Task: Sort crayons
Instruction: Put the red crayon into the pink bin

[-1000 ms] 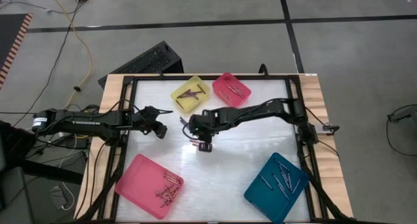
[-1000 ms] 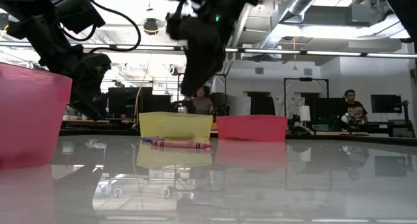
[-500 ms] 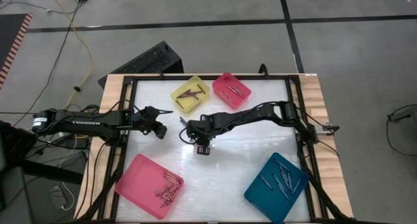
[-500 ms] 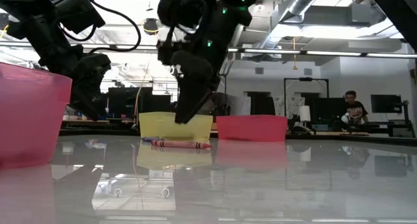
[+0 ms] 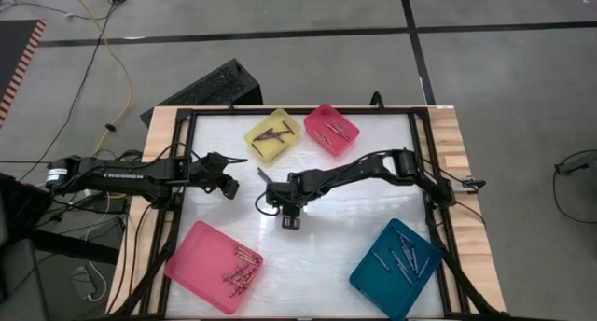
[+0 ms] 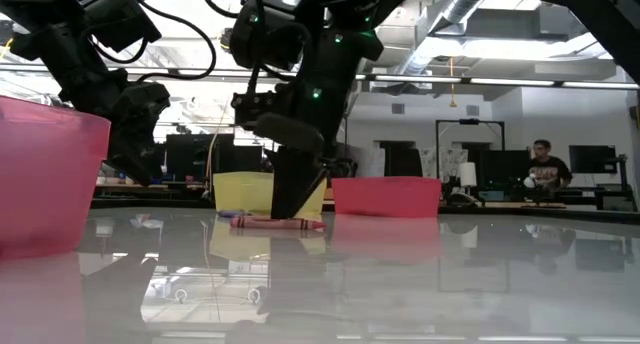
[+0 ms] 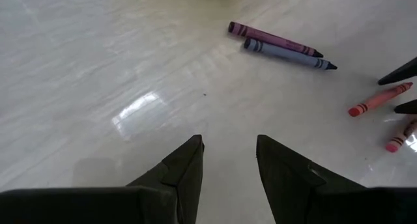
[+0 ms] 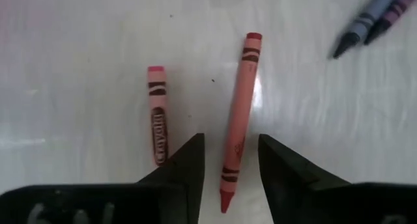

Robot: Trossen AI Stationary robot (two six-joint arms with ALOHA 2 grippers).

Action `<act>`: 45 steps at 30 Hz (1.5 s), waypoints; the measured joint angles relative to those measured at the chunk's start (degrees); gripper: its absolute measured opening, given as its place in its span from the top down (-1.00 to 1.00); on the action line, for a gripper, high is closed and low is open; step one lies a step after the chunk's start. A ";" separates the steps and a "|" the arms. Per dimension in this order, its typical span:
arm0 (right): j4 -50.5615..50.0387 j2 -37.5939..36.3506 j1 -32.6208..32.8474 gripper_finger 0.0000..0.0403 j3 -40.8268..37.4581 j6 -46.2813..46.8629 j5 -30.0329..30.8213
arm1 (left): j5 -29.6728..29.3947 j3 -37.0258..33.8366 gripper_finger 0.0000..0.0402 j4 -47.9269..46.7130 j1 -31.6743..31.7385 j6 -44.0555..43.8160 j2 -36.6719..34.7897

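Two red crayons lie flat on the white table under my right gripper (image 8: 230,149). The longer one (image 8: 238,120) has its pointed end between the open fingers, with a gap on each side. The shorter one (image 8: 157,113) lies just outside one finger. A blue-grey crayon (image 7: 290,55) and a purple crayon (image 7: 270,36) lie side by side a little farther off. In the low view my right gripper (image 6: 292,206) points steeply down, close over the table. My left gripper (image 7: 229,146) waits open above bare table at the left (image 5: 231,185).
A yellow tray (image 5: 273,134) and a small pink tray (image 5: 332,128) stand at the far edge. A large pink tray (image 5: 201,256) sits near left and a teal tray (image 5: 373,274) near right, each holding crayons. Bare table lies between them.
My right gripper has come down from well above the table to just over it, shifting a little toward the left and near edges, and now stands astride the longer red crayon. The crayons have not moved.
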 joint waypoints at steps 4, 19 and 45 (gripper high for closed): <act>-2.02 0.02 -0.45 0.48 0.00 2.94 0.61 | -0.02 0.00 0.34 0.00 0.00 0.00 0.00; -3.18 0.09 -0.55 0.97 -0.04 5.49 0.19 | -0.13 0.00 0.34 0.00 0.02 0.26 0.00; 7.73 -0.66 4.06 0.99 10.90 -1.46 -3.96 | 0.05 0.00 0.34 -0.18 0.02 1.07 0.00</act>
